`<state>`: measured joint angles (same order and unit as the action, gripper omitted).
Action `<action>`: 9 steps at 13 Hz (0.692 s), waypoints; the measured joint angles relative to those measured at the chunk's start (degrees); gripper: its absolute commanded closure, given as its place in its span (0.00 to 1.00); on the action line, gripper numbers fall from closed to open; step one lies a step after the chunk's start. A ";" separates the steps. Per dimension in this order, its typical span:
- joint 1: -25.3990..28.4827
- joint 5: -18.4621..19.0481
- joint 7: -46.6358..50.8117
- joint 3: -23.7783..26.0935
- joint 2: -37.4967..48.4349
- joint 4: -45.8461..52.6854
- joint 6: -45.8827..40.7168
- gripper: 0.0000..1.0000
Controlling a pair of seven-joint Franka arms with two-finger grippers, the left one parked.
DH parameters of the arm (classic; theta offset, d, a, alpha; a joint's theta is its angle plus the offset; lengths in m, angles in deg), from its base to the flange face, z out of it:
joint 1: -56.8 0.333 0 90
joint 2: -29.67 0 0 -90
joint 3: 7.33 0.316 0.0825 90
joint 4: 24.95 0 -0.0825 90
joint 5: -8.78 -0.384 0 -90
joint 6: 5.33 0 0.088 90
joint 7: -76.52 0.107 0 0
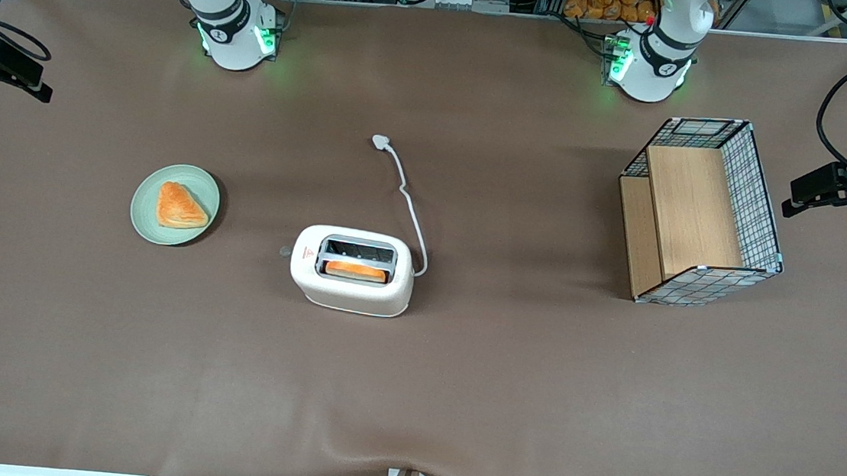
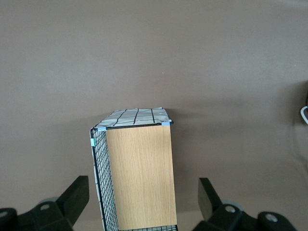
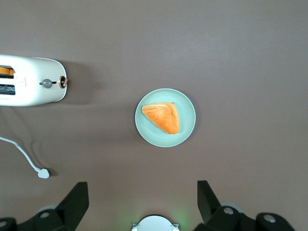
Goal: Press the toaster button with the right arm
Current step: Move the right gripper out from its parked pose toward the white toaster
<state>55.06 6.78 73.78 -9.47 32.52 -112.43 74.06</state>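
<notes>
The plate (image 1: 175,204) with a pastry (image 1: 181,206) lies toward the working arm's end of the surface (image 1: 151,368); the toaster (image 1: 352,270) stands mid-surface, well clear of every edge. Its button (image 3: 47,83) — a small grey knob on the end face toward the plate — likely wants a firm press, and the light, smooth toaster may slide. The right arm's tool (image 3: 142,204) hangs high above the plate, jaws wide and empty.

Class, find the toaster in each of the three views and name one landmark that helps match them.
Front view: toaster at mid-table, nearer the camera than its plug.
Right wrist view: toaster end-on, beside the green plate; open gripper high above the table.
Left wrist view: not in it.
Shared landmark: the green plate.
</notes>
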 measured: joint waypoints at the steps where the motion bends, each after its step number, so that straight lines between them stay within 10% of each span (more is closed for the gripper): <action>1: 0.00 0.00 0.00 0.00 0.00 0.00 0.00 0.00; 9: 0.05 -2.47 0.00 0.70 -2.54 0.13 0.04 0.00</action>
<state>55.12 4.32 73.79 -8.77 29.98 -112.30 74.10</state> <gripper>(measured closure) 0.000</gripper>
